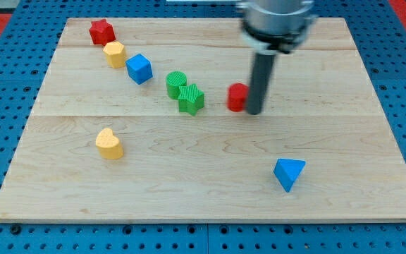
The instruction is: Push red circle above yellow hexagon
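My tip [254, 111], the lower end of the straight dark rod, rests on the pale wooden board [210, 190] touching, or all but touching, the right side of the small red circular block [237, 97]; there are no jaws on this rig, so nothing is held and contact is by the rod's side alone. The red circle lies near the board's centre, slightly toward the view's top, just right of the green star-like block [192, 99] and the green ribbed round block [176, 83]. Its goal, a spot above the yellow hexagonal block [115, 53], sits well apart at the view's upper left, with the red star block [101, 32] just above-left of the hexagon and the blue cube [139, 68] at its lower right. Judgement: the push is in its opening stage. The next move calls for driving the circle leftward and toward the view's top, on a line passing above the two green blocks (a straight leftward shove would likely strike them). The space above the hexagon is narrow beside the red star. Being round, the circle shows no heading and no long axis. A yellow heart-like block [109, 144] and a blue triangular block [288, 173] lie clear of the route.
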You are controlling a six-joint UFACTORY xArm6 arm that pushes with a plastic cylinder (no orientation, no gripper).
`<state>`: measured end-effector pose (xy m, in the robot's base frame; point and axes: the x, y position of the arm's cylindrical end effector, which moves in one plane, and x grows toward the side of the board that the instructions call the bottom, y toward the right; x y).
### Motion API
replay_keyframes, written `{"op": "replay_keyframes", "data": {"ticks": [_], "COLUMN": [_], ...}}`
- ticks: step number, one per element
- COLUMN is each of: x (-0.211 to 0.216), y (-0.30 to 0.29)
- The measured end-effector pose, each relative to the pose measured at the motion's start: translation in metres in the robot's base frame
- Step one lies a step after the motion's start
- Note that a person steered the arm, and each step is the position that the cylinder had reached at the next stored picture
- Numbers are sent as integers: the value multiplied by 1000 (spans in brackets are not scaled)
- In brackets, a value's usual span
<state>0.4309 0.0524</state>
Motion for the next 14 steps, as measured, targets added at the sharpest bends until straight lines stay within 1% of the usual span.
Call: {"op": "replay_keyframes", "data": {"ticks": [1, 2, 3, 4, 5, 6, 7, 8, 9, 10, 11, 12, 13, 14], "x": [-11, -61, -48, -18, 12, -9, -24, 12, 1, -42, -46, -35, -47, -70], "y": [13, -25, 5, 42, -17, -92, -105, -93, -87, -86, -50, -27, -19, -19]}}
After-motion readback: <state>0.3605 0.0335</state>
